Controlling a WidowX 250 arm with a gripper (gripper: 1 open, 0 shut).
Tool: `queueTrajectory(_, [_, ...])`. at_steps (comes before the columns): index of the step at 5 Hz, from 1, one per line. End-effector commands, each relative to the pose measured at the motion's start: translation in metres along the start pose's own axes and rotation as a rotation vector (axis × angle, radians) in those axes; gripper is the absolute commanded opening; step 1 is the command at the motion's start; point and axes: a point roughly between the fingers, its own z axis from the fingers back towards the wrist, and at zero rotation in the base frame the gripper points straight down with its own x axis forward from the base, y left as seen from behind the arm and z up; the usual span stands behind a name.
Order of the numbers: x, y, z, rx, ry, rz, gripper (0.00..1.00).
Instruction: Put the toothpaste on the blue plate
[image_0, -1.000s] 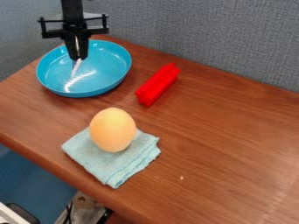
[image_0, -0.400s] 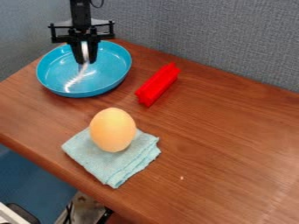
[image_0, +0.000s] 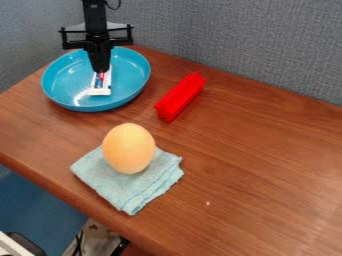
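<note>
Toothpaste, your small white printed tube (image_0: 99, 82), stood inside the round blue plastic plate (image_0: 64, 88), pinched by your black gripper (image_0: 98, 68).

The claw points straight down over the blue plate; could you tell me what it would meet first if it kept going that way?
The claw looks shut on the toothpaste, which already reaches the blue plate, so its floor likely comes first, though depth is unclear.

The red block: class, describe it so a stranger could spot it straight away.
Start at the blue plate at the back left of the wooden table. Just right of it, apart from its rim, lies the red block. It is the only red, straight-edged thing; the egg-shaped object nearby is orange and rounded.
</note>
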Motion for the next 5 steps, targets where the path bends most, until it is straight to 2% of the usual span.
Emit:
queueTrajectory(1, [0.0087, -0.0034, 0.0181, -0.019, -0.059, -0.011, 1.0])
queueTrajectory(2, [0.0114, -0.0042, 0.0165, -0.022, -0.059, -0.015, 1.0])
queueTrajectory(3, [0.0143, -0.0049, 0.0139, -0.023, -0.063, -0.017, 0.0])
queueTrajectory(4, [0.0163, -0.0057, 0.0125, -0.025, -0.068, -0.022, 0.0])
queueTrajectory(5, [0.0183, -0.0061, 0.0113, -0.025, -0.071, -0.026, 1.0])
